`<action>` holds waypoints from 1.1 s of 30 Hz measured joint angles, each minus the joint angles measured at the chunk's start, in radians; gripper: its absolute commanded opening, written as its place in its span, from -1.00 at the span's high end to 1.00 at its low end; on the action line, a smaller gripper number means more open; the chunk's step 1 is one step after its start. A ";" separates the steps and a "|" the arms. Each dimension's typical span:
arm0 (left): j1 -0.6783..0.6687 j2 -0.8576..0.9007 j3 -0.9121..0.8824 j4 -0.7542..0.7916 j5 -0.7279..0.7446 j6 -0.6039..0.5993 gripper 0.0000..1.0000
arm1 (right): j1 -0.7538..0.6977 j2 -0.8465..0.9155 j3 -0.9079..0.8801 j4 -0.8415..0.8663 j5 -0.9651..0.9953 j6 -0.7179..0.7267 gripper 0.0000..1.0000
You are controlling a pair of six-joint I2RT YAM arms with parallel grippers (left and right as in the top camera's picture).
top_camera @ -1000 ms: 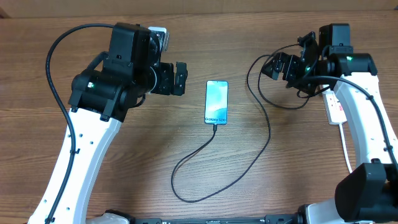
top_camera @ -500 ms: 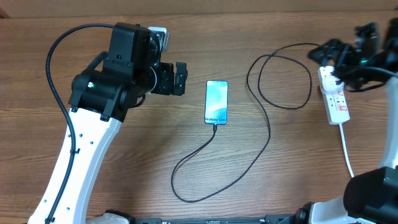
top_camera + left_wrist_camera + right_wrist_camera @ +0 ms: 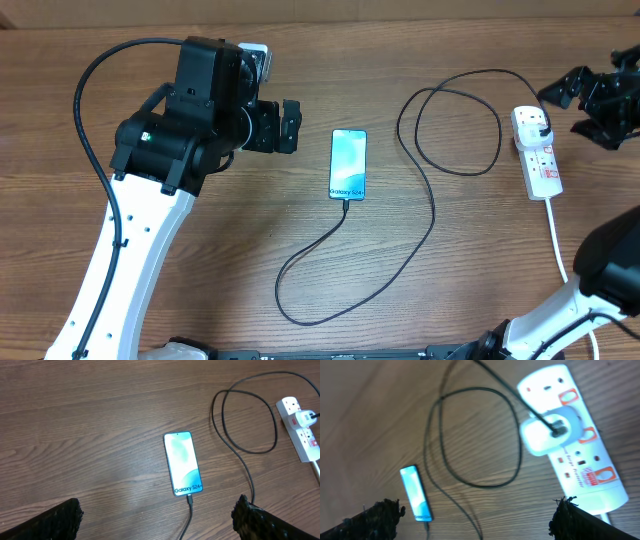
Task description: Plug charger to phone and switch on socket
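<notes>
- Overhead view puts the phone face-up and lit in the middle of the table. The charger has its connector seated in the phone's bottom edge. Its black cable loops off to a white adapter sitting in the socket.
- Both ends look plugged in, so I judge the step in hand to be flicking the switch on the strip.
- At the adapter end of the strip, the right gripper hangs just beside it without touching. Its fingers are spread wide and hold nothing.
- High above the table, left of the phone, the left gripper is likewise spread wide and empty.
- Right wrist view shows red-outlined switches along one edge of the strip. The one next to the adapter seems the one to press. Whether it is already on cannot be read.
- Pressing well probably means bringing the fingers together first, so one blunt tip lands on the rocker instead of straddling it.
- The approach should come straight down, clear of the adapter and cable.
- The strip likely sits loose, so a sideways shove could slide it, tug the cable and unseat the connector at the phone.
</notes>
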 measured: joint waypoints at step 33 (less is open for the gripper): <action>0.000 0.000 0.000 0.000 0.000 0.000 -0.99 | -0.010 0.245 -0.069 0.174 0.165 -0.012 -1.00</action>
